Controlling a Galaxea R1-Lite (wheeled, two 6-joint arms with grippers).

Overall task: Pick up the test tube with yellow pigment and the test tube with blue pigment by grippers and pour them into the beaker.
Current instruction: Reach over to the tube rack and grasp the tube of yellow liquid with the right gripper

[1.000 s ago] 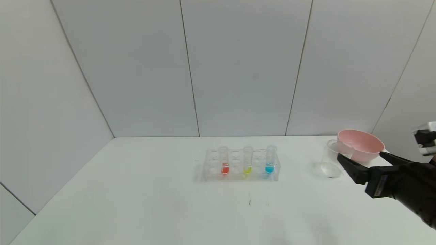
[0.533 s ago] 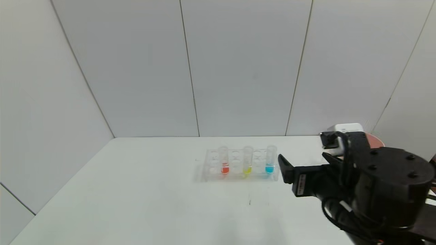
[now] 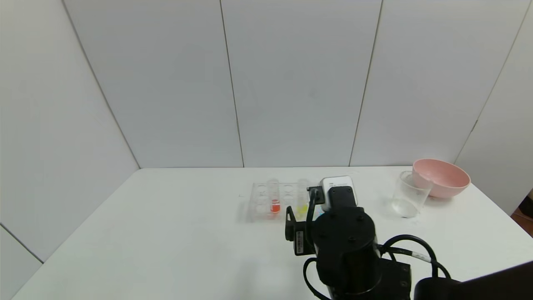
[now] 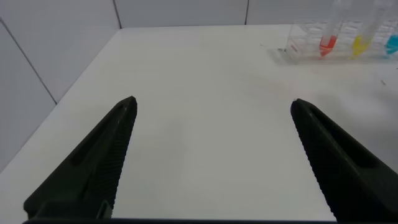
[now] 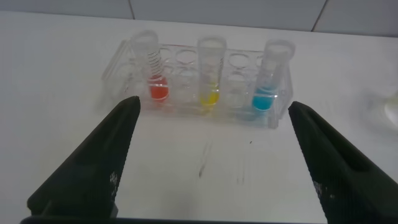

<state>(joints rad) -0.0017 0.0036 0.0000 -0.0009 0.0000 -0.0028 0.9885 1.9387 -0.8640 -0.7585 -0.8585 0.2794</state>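
The test tube with yellow pigment (image 5: pixel 210 73) and the test tube with blue pigment (image 5: pixel 271 76) stand upright in a clear rack (image 5: pixel 186 57) with an orange-red tube (image 5: pixel 153 67). My right gripper (image 5: pixel 212 104) is open and empty, just in front of the rack and facing it, with the yellow tube between its jaw lines. In the head view my right wrist (image 3: pixel 343 233) hides the blue tube and part of the yellow tube (image 3: pixel 302 207). The beaker (image 3: pixel 410 193) stands at the right. My left gripper (image 4: pixel 212 103) is open and empty over bare table, far from the rack (image 4: pixel 311 46).
A pink bowl (image 3: pixel 441 177) sits behind the beaker at the far right. The white table (image 3: pixel 166 233) has walls behind it and on the left. Faint marks lie on the table in front of the rack (image 5: pixel 204 158).
My right arm has swung left from beside the bowl and beaker to the front of the rack. It now covers the blue tube in the head view; the bowl and beaker show fully.
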